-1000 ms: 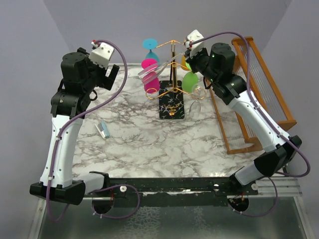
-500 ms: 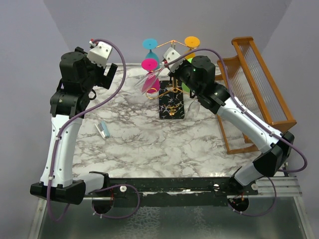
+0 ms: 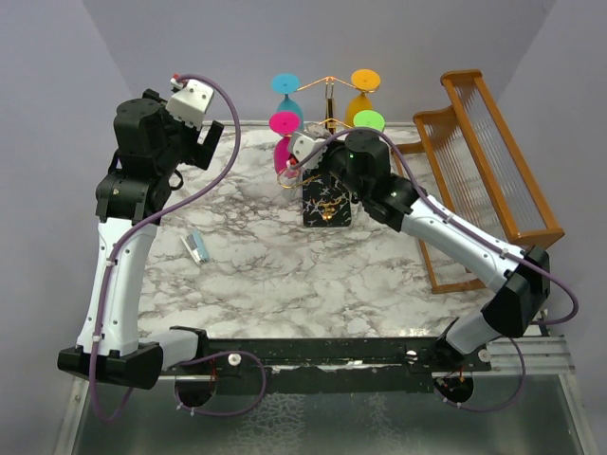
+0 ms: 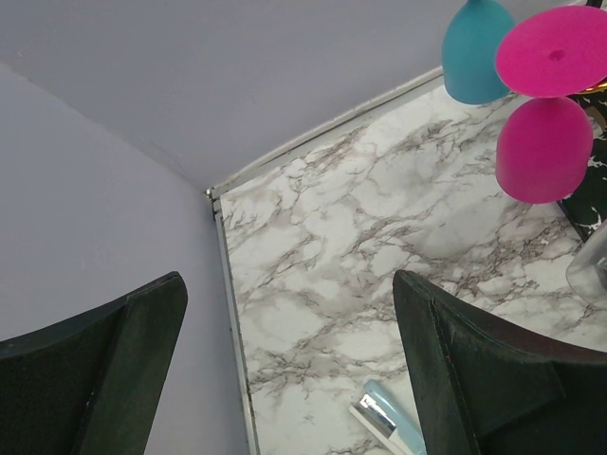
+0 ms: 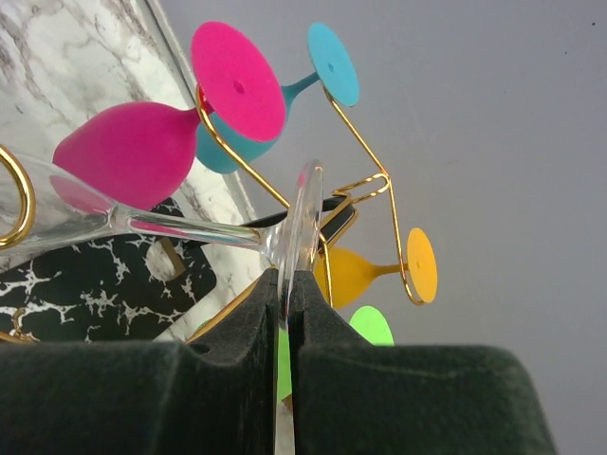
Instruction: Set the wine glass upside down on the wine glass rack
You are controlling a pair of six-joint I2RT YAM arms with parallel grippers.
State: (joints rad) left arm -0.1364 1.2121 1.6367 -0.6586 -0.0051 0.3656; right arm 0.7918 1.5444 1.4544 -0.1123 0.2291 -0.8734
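The wine glass rack [image 3: 327, 90] is gold wire with a black speckled base [image 3: 325, 204]. Blue [image 3: 285, 85], pink [image 3: 285, 121], orange [image 3: 365, 79] and green [image 3: 368, 120] glasses hang on it upside down. My right gripper [image 5: 285, 275] is shut on the edge of the foot of a clear wine glass [image 5: 190, 227]. The glass lies sideways, its stem and bowl pointing left below the pink glass [image 5: 133, 152]. In the top view the right gripper [image 3: 302, 152] sits at the rack's front left. My left gripper [image 4: 294, 360] is open and empty, raised at the far left [image 3: 211, 142].
A brown wooden slatted rack [image 3: 493, 161] stands at the right edge. A small light-blue stapler-like object [image 3: 195, 246] lies on the marble table, also in the left wrist view [image 4: 384, 415]. The table's back-left corner edge [image 4: 223, 246] meets the grey wall.
My right arm has swung left and down from the rack's right side to its front left, carrying the clear glass. The left arm has not moved.
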